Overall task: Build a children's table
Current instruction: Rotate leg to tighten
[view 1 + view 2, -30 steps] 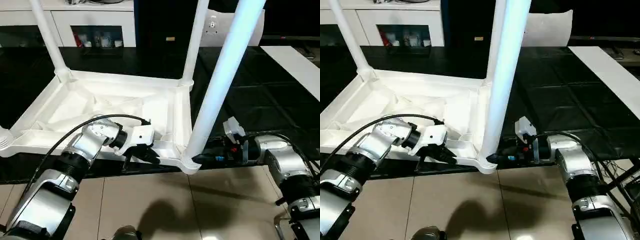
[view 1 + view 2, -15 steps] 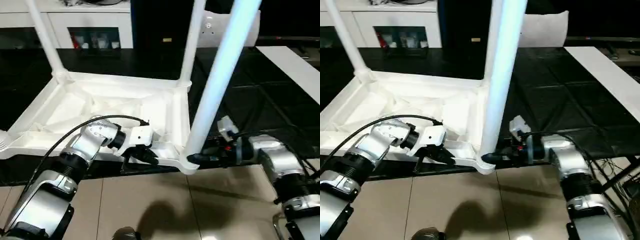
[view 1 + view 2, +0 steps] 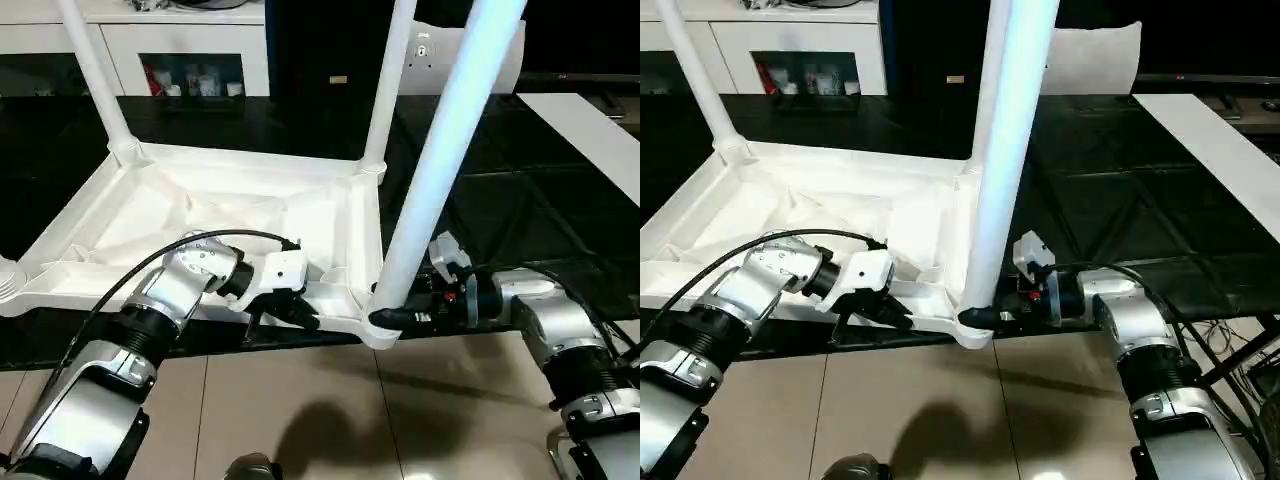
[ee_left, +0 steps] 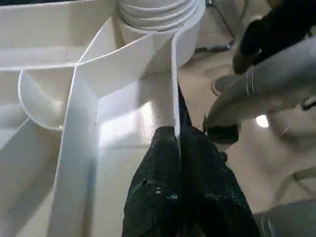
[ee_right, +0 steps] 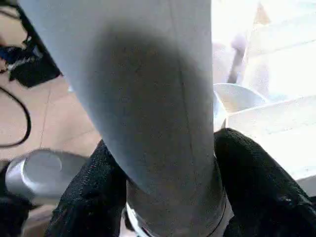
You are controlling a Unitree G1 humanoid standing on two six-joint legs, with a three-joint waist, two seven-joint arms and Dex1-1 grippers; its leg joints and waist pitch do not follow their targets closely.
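Observation:
The children's table lies upside down on a dark surface, ribbed underside up. Two far legs stand in their corner sockets. A third leg rises from the near right socket. My left gripper is shut on the thin wall of the table's near rim, a short way left of that socket. My right gripper reaches in from the right. Its black fingers sit on either side of the leg's base, pressed against it.
A white cabinet with glass doors stands behind the table. A flat white board lies at the far right on the black surface. Beige floor tiles run along the near side. A black cable loops over my left forearm.
My right gripper has slid left from beside the corner to the base of the near right leg and now grips it. The left gripper has stayed on the rim.

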